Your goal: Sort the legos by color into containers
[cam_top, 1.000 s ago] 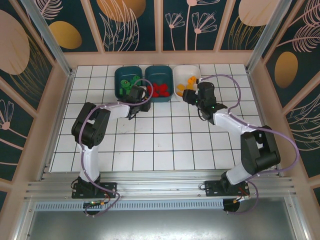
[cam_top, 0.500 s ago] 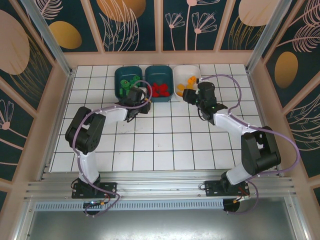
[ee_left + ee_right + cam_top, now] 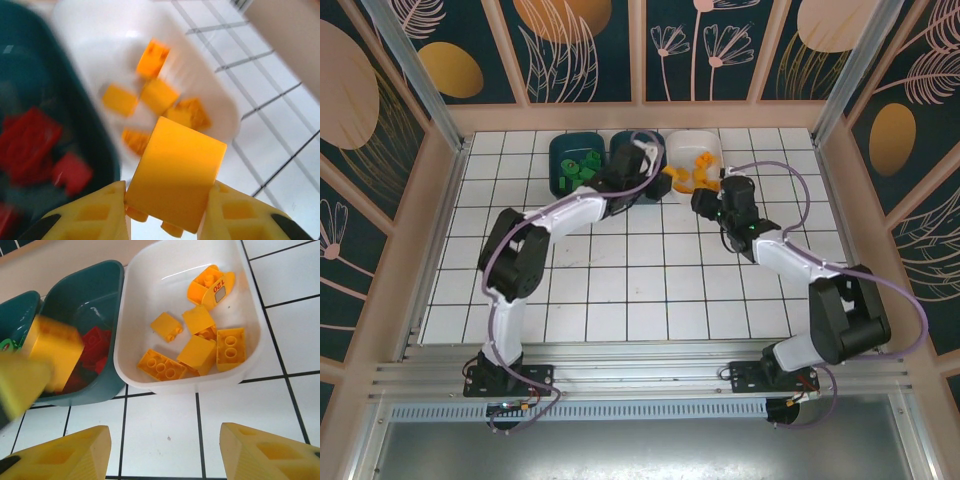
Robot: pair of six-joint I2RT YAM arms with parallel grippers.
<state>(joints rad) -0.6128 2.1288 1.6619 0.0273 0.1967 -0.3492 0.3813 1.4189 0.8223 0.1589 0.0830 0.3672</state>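
now left gripper [image 3: 166,212] — clamped on a yellow brick [image 3: 175,172] — has swung to the white tub [image 3: 226,114], seemingly drop-ready; right gripper [image 3: 165,452] jaws apart

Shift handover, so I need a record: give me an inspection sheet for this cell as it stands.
Surface: white tiled table, grid lines visible.
Job's things: green legos in left teal tub; red legos in middle teal tub; yellow legos in white tub.
Clutter: nothing seen.
Grippers: left gripper shut on a yellow brick above the tubs; right gripper open, empty, near the white tub.
Cables: purple cables looped along both arms.
Surroundings: floral wall panels, metal frame.
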